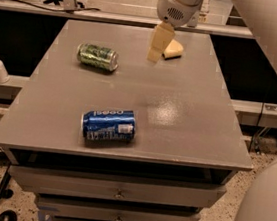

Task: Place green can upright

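The blue can [109, 124] lies nearest, well in front of the fingers [162, 39]. The green can [97, 57] lies on its side to their left. The gripper [154, 58] hangs pointing down, fingers wide open, with a sponge [174, 49] just behind.

Mottled green can [97, 57], blue can [109, 124], cream gripper [155, 56] above grey table [188, 113]
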Available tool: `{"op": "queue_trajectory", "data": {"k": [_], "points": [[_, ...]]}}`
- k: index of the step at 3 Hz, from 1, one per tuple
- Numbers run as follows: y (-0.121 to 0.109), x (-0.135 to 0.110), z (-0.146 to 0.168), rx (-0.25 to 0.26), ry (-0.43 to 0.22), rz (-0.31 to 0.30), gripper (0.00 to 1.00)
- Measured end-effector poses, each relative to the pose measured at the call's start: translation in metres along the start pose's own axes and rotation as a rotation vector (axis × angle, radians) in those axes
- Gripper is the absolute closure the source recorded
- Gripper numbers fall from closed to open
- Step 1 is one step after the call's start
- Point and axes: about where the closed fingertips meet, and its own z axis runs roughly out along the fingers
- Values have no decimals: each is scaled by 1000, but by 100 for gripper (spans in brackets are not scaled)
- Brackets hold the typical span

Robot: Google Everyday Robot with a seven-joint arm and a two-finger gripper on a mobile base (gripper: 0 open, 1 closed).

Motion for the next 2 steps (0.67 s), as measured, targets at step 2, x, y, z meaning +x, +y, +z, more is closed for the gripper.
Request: {"op": "queue_trajectory", "data": {"k": [2], "points": [[0, -8, 18, -15, -16, 40, 0]]}}
